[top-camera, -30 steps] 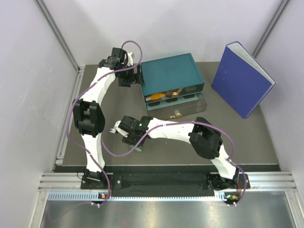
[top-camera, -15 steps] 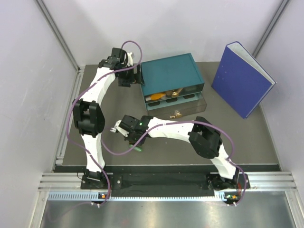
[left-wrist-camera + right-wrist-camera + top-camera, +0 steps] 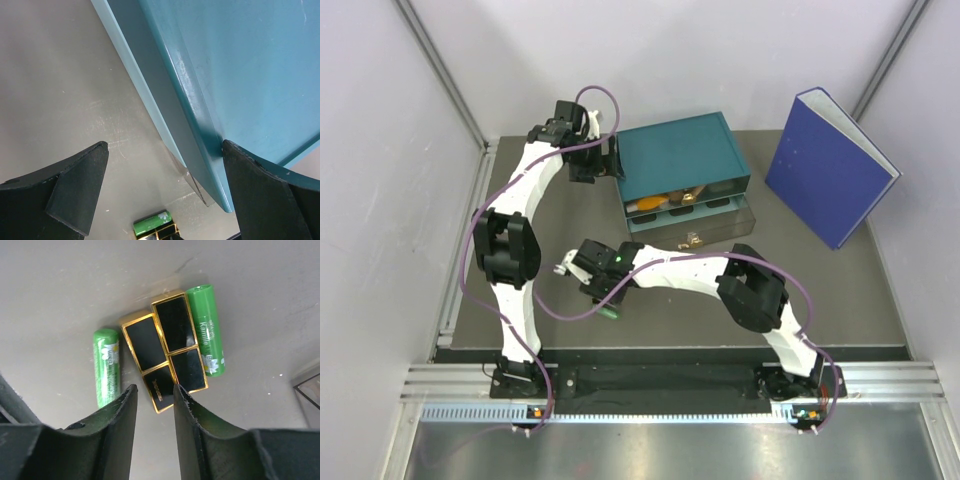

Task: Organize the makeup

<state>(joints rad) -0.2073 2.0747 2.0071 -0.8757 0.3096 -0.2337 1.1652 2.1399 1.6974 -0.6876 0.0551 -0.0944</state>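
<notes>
While the left gripper (image 3: 164, 145) stands wide open and empty, one finger at the edge of the teal box (image 3: 240, 75), the right gripper (image 3: 154, 392) hangs with jaws slightly apart, clamping nothing, over two black-and-gold cases (image 3: 165, 352). Green tubes (image 3: 106, 365) flank them on the table (image 3: 75, 285), at seven o'clock from the box.

Cases (image 3: 165, 352): being kept side by side, touching, on the table (image 3: 60, 290).
Front capsule (image 3: 106, 367): being kept in front of the cases.
Back capsule (image 3: 206, 330): being kept against their back.
Drawer box (image 3: 685, 160): being kept behind the cases, with the binder (image 3: 830, 165) to its right.
</notes>
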